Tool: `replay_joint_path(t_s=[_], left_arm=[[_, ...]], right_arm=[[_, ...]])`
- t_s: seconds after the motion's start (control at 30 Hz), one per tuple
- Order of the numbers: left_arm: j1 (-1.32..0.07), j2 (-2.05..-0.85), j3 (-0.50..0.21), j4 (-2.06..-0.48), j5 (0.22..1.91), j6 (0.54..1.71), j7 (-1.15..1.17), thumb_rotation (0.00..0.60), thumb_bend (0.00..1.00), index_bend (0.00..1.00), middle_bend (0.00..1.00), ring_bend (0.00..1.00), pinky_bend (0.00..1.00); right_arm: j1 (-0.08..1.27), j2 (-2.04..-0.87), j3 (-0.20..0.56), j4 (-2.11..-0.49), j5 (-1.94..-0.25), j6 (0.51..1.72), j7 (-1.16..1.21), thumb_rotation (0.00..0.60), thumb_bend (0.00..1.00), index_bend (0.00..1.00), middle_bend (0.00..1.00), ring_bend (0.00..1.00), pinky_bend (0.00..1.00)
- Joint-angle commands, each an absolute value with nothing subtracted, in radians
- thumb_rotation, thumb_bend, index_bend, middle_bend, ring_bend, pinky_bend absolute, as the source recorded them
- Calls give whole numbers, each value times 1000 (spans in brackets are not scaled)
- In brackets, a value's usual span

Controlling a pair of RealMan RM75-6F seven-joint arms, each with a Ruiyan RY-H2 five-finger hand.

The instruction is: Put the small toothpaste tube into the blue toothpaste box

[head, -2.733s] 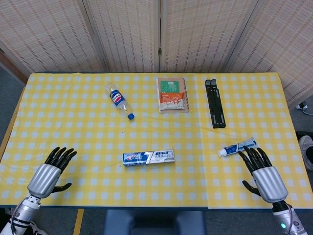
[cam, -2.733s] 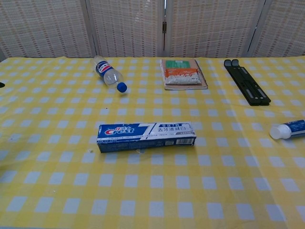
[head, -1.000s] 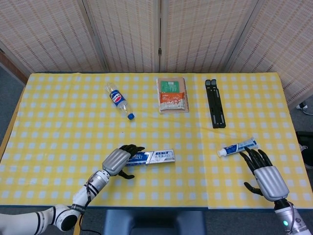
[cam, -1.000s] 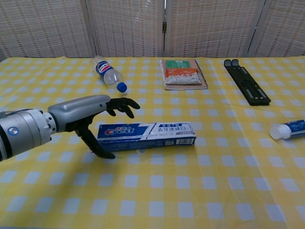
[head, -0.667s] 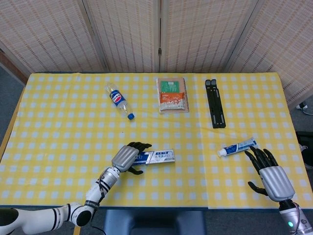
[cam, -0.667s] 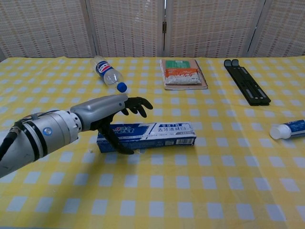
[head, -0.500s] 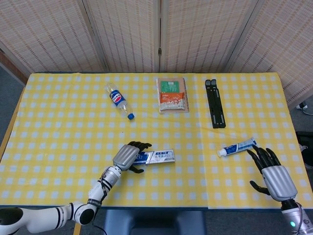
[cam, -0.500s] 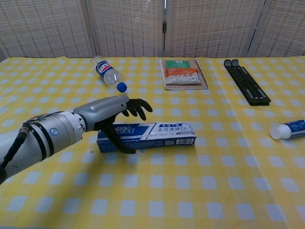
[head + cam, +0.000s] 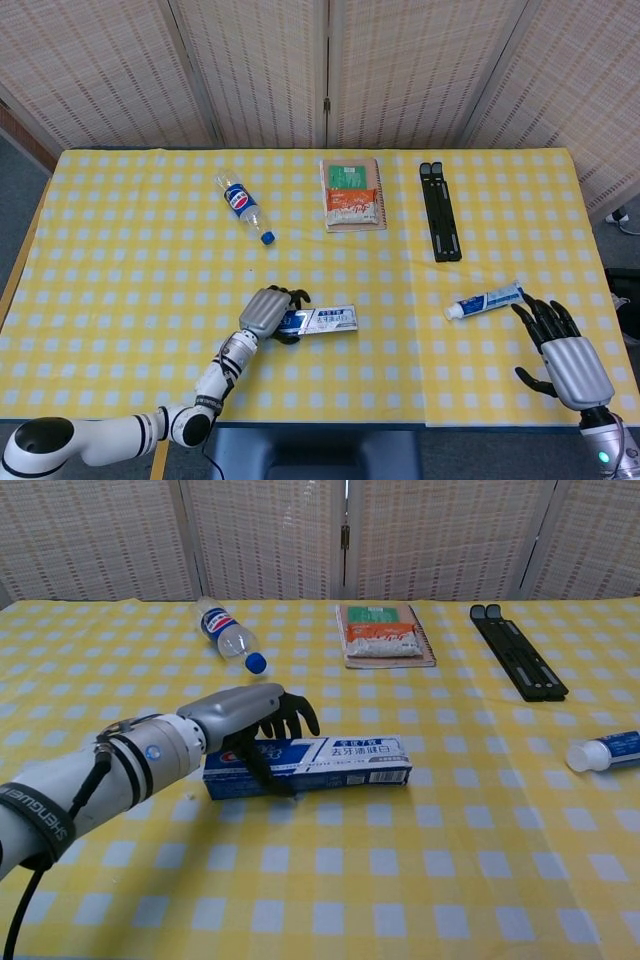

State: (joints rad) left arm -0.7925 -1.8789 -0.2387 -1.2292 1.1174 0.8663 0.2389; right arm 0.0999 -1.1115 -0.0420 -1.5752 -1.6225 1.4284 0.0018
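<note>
The blue toothpaste box (image 9: 322,320) (image 9: 335,761) lies flat near the table's front middle, long side left to right. My left hand (image 9: 268,311) (image 9: 252,718) is on its left end, fingers curled over the far edge and thumb against the near face. The small white and blue toothpaste tube (image 9: 484,300) (image 9: 604,750) lies at the right, cap pointing left. In the head view my right hand (image 9: 562,352) hovers just right of and below the tube's tail, fingers spread, holding nothing. The chest view does not show it.
A plastic bottle (image 9: 244,207) (image 9: 227,632) lies at the back left. A notebook with a snack packet on it (image 9: 352,194) (image 9: 385,635) sits at the back middle. A black folding stand (image 9: 440,210) (image 9: 518,663) lies at the back right. The yellow checked tablecloth (image 9: 130,260) covers the table.
My left hand came from the front left corner to the box and its fingers have curled down around the box's left end. My right hand drifted slightly right, away from the tube.
</note>
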Motion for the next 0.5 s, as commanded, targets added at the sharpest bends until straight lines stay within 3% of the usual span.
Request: replay_joint_path(t_s=[0.03, 0.2, 0.5], left_arm=[[-796, -1901, -246, -1194, 1105, 872, 224, 600, 108, 463, 591, 513, 432], [-793, -1908, -246, -1179, 1127, 892, 189, 600, 125, 541, 690, 604, 493], [-743, -1818, -204, -1335, 1237, 972, 104, 600, 173, 555, 703, 613, 498]], right_arm=[[100, -1113, -42, -1573, -1622, 1428, 0, 600, 261, 0, 0, 0, 0], [103, -1115, -40, -1570, -1616, 1418, 0, 600, 261, 0, 0, 0, 0], [119, -1127, -43, -1557, -1629, 1392, -20, 600, 261, 0, 0, 0, 0]])
